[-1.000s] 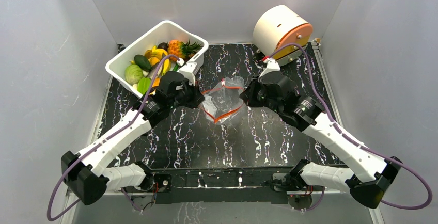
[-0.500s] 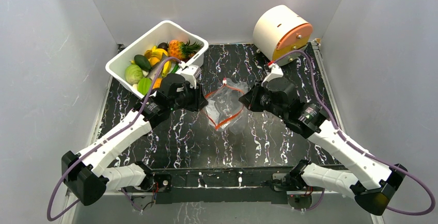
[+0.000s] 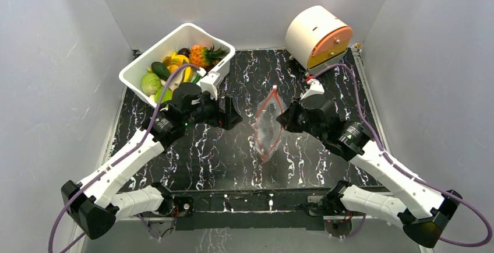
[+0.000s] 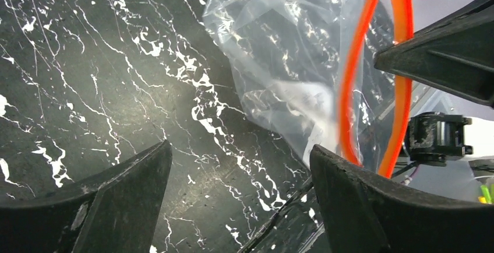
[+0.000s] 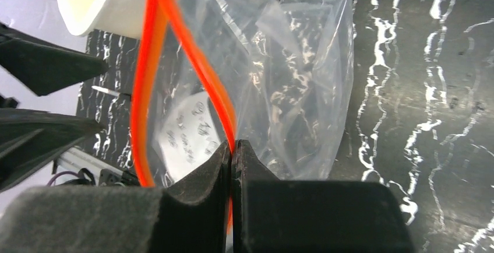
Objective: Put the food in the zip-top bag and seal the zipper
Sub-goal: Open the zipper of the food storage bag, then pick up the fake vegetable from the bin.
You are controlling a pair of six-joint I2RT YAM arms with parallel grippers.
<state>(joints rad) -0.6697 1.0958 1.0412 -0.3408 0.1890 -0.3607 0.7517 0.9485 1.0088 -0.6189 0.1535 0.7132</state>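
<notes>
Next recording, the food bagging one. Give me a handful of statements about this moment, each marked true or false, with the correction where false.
1. The right gripper is shut on the zipper. True.
2. The left gripper is clamped on the zip-top bag. False: its jaws stand open, apart from the bag.
3. Some of the food is in the bag. False: no food shows in the bag. The food lies in the white tub.
4. The zipper is sealed. False: in the right wrist view its two red strips stand apart, so the mouth is open.
5. A round white and orange drum stands at the table's far right. True.
</notes>
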